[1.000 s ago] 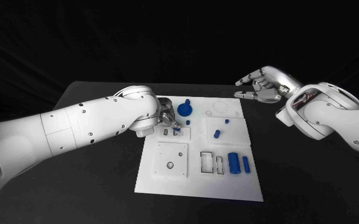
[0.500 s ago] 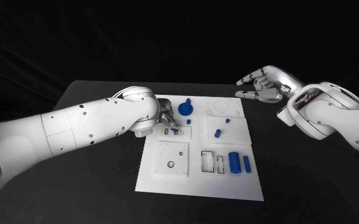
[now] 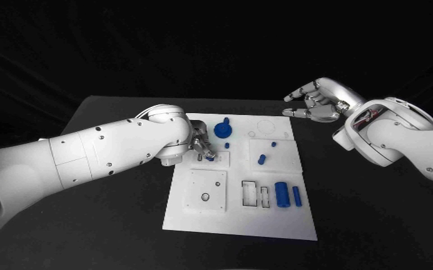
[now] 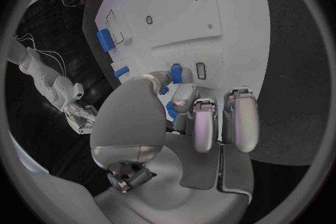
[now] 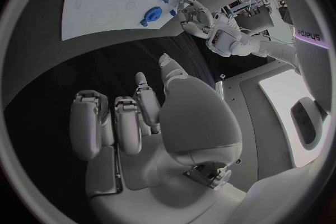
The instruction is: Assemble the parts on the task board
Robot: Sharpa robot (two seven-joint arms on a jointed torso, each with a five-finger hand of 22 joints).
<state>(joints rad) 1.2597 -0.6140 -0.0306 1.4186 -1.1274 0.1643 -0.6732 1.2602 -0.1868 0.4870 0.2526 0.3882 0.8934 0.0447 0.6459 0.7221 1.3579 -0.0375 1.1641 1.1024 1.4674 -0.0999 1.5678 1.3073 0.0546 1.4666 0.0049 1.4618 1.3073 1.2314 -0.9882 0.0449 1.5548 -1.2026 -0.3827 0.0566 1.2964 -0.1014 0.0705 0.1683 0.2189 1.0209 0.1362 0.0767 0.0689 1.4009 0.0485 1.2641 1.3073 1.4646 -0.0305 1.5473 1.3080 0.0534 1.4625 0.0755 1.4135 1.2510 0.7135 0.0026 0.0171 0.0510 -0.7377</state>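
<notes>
L arm [image 3: 99, 154] reaches in to the board [image 3: 239, 220], covering its near-left top corner. L hand [image 3: 200, 145] mostly hidden behind the forearm in head view; wrist view shows thumb and a finger pinching a small blue peg [image 4: 176, 73] right at the board surface, beside a small slot [image 4: 201, 70]. Can't tell if the peg is seated in anything; other fingers [image 4: 240, 117] are curled in, apart from it.

On the board, left to right: square plate [image 3: 206, 191] w/ two small holes, lower left; blue knob [image 3: 223, 131] near the top, just right of L hand; tiny blue bit [image 3: 228, 147] under it, too small to make out; two narrow slots [image 3: 255, 195] mid-low; short peg [image 3: 261, 160] centre; faint ring outline [image 3: 267, 126] at top; small peg [image 3: 273, 145] below it; thick blue cylinder [image 3: 281, 195] and thin one [image 3: 297, 197] side by side, lower right.

R hand [image 3: 314, 103] hovers off the board, past its top-right corner, fingers loosely spread, holding nothing. R arm [image 3: 390, 135] cut off at frame edge.
</notes>
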